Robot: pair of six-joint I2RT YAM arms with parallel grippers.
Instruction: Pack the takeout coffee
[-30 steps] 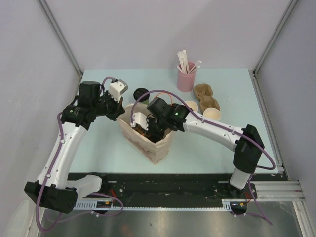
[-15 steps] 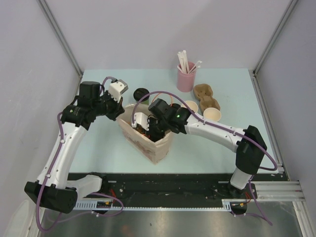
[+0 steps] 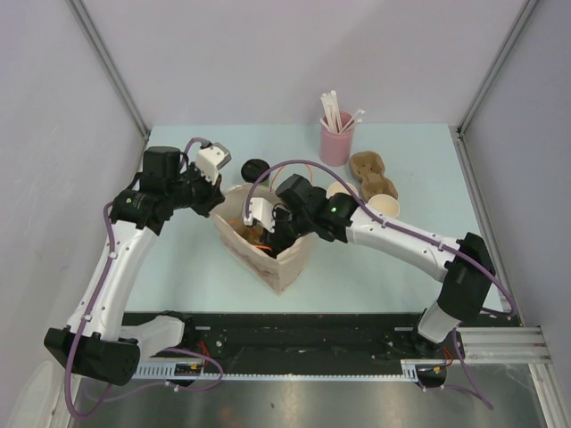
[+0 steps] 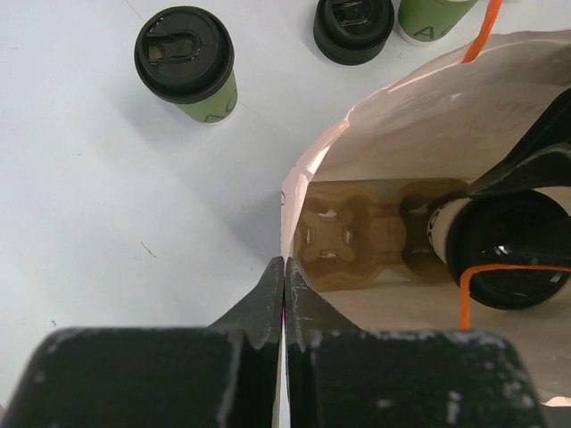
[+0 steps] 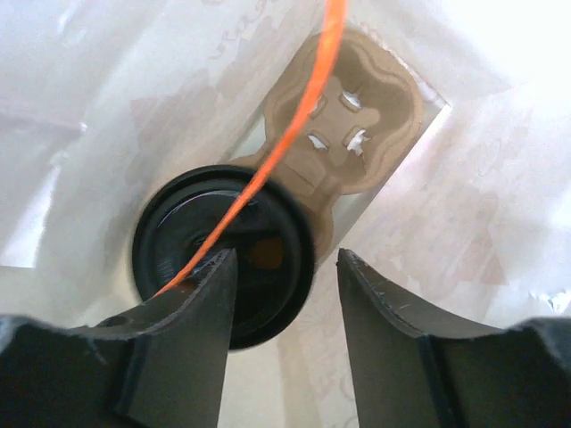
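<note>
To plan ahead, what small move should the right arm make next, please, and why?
Probably lift straight out of the bag: its jaws stand open above the lidded cup, already seated in the carrier, and a green cup waits outside.

Pink cup (image 3: 336, 144) of straws (image 3: 334, 111) near the desk's (image 3: 178, 267) far edge; brown pulp carrier (image 3: 368, 169) just beside it; paper bag (image 3: 287, 267) upright, open.

- The right hand (image 5: 284, 267), its jaws apart, fills most of the bag (image 3: 277, 267) mouth; a lidded cup (image 5: 223, 245) and an orange handle (image 5: 303, 107) lie under it.
- The left hand (image 4: 284, 294) pinches the bag's left rim.
- One carrier (image 5: 366, 107) pocket inside lies uncovered.
- A green cup (image 4: 187, 67), pink cup of straws (image 3: 336, 143) and spare carrier (image 3: 368, 168) crowd the far edge.
- Bare desk (image 3: 178, 267) at the near-left corner.
</note>
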